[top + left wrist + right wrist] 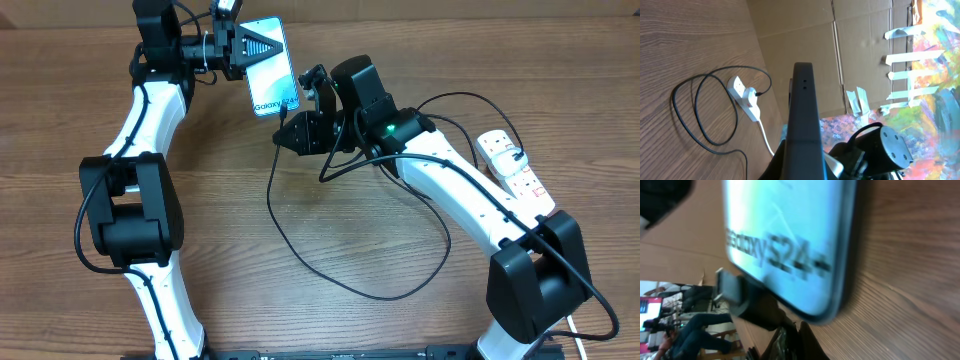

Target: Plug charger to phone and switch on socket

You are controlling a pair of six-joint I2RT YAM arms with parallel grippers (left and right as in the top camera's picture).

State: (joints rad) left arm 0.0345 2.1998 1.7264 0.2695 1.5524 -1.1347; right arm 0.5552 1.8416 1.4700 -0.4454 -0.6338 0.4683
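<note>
My left gripper [262, 45] is shut on the phone [272, 85] and holds it above the far middle of the table, screen up, reading "Galaxy S24+". In the left wrist view its dark edge [805, 110] fills the centre. My right gripper [288, 128] is shut on the charger's black connector [752, 305], its metal tip [725, 284] beside the phone's lower edge [840, 280]; I cannot tell if they touch. The black cable [350, 285] trails in loops to the white socket strip [515, 165] at the right.
The strip also shows in the left wrist view [745, 97] with a white plug in it and its white cord [765, 140] running off. Cable loops [700, 110] lie on the wooden table. Cardboard walls stand behind the table.
</note>
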